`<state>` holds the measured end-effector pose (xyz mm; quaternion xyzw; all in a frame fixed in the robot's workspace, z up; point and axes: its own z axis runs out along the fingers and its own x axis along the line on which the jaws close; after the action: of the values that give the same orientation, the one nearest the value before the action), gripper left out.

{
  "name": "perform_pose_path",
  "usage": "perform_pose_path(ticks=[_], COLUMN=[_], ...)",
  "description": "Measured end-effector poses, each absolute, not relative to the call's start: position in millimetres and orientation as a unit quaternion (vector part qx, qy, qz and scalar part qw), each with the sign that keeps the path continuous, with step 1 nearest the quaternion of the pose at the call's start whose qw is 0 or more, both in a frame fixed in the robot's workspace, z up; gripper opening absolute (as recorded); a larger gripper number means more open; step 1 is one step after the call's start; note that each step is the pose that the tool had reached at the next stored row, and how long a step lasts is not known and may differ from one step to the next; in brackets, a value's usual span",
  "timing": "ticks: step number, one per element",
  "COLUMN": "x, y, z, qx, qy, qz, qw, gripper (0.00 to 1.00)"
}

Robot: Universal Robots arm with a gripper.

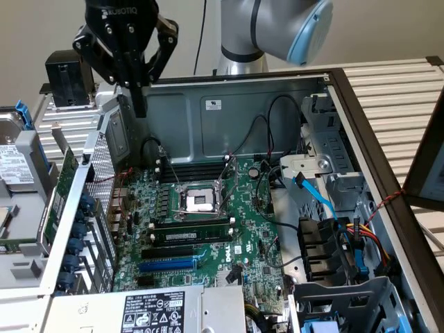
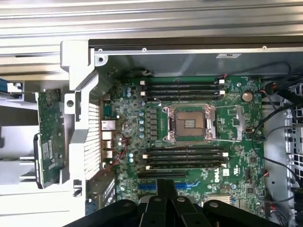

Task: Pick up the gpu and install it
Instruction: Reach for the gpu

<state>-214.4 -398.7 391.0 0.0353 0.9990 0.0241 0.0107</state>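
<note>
The gpu (image 1: pixel 64 177) is a small green card standing on its edge just outside the open computer case, against the perforated side wall at the exterior view's left. In the wrist view the gpu (image 2: pixel 50 135) sits beside the case's metal bracket, with a dark part at its edge. My black gripper (image 1: pixel 139 104) hangs above the case's rear corner, higher than the gpu and toward the exterior view's right of it. The gripper (image 2: pixel 165 196) is shut, its fingers pressed together with nothing between them. Inside the case lies the large green motherboard (image 1: pixel 243 208) with a blue slot (image 1: pixel 168 264).
A RAM stick (image 1: pixel 191 236) sits in the motherboard (image 2: pixel 236 142) near the CPU socket (image 2: pixel 188 124). Cables and a drive cage (image 1: pixel 333 180) crowd the exterior view's right. A power supply (image 1: pixel 152 312) is at the front, a hard drive (image 1: pixel 14 166) at the left, and a black box (image 1: pixel 68 76) behind.
</note>
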Motion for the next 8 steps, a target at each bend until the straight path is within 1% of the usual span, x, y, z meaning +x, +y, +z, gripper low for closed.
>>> perform_pose_path(ticks=[5,8], x=[-237,-256], y=[-397,-397], z=[387,385], qx=[0.035,0.036], qy=[0.999,0.999], qz=[0.024,0.024], qw=[0.009,0.003], gripper=[0.11,0.11])
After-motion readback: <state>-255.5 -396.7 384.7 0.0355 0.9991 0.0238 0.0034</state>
